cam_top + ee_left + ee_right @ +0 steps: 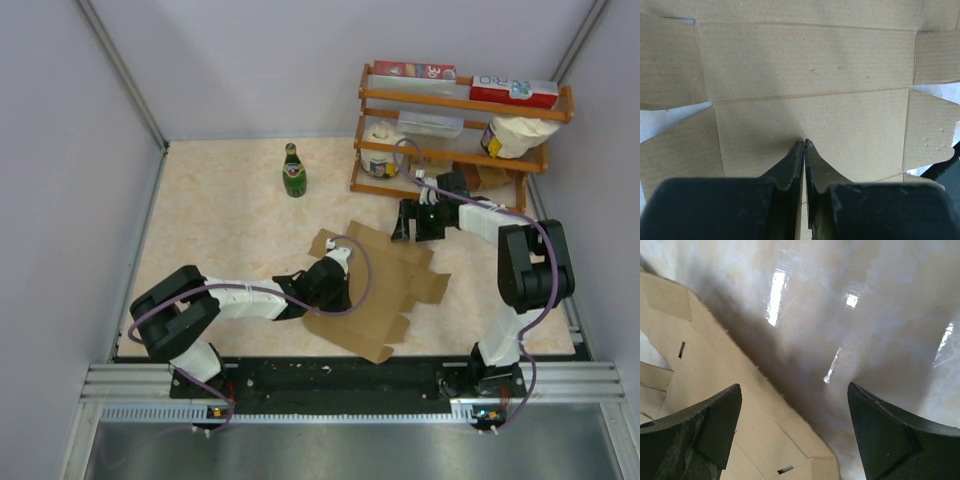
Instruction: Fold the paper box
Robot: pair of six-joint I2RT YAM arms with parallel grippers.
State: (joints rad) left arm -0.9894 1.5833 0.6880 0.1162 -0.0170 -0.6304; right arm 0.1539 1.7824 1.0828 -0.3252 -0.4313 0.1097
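Marbled beige table (220,200), pale walls around. Paper box (375,290) lies as flat die-cut brown sheet near table's middle, flaps spread, between both arms. Left gripper (804,144) at sheet's left part, jaws pressed together, tips on centre panel; cannot tell if cardboard is pinched. Right gripper (794,386) low at sheet's far right edge, jaws spread wide, holding nothing. Green bottle (293,171) upright farther back, wooden rack (460,100) at rear right.
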